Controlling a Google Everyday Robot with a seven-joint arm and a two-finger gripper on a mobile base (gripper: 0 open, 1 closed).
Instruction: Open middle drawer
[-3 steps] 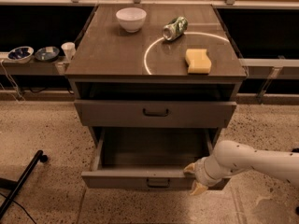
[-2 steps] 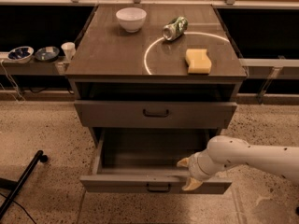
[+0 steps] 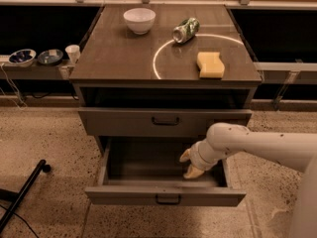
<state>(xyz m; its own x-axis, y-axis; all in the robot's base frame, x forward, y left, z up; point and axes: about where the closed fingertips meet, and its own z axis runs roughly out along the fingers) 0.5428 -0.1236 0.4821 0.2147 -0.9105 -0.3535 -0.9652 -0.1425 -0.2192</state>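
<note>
The middle drawer point(image 3: 124, 195) is grey-brown and stands pulled far out, showing a bare inside, with its small dark bar handle point(image 3: 168, 199) at the centre of the front. My gripper point(image 3: 189, 164) is at the end of the white arm coming from the right. It sits inside the drawer's right part, behind the front panel. Its yellowish fingers point(image 3: 193, 172) are spread apart and hold nothing. The top drawer point(image 3: 119, 122) above is out only a little, with a dark gap under the tabletop. The lowest drawer is hidden under the open one.
On the cabinet top point(image 3: 114, 58) are a white bowl point(image 3: 139, 20), a lying green can point(image 3: 185, 29) and a yellow sponge point(image 3: 210, 64). A low shelf at the left holds two bowls point(image 3: 22, 57) and a cup point(image 3: 73, 53). A black pole point(image 3: 22, 195) lies on the floor at the left.
My gripper has moved from the right end of the drawer's front panel leftward and back into the drawer. The drawer has stayed pulled out.
</note>
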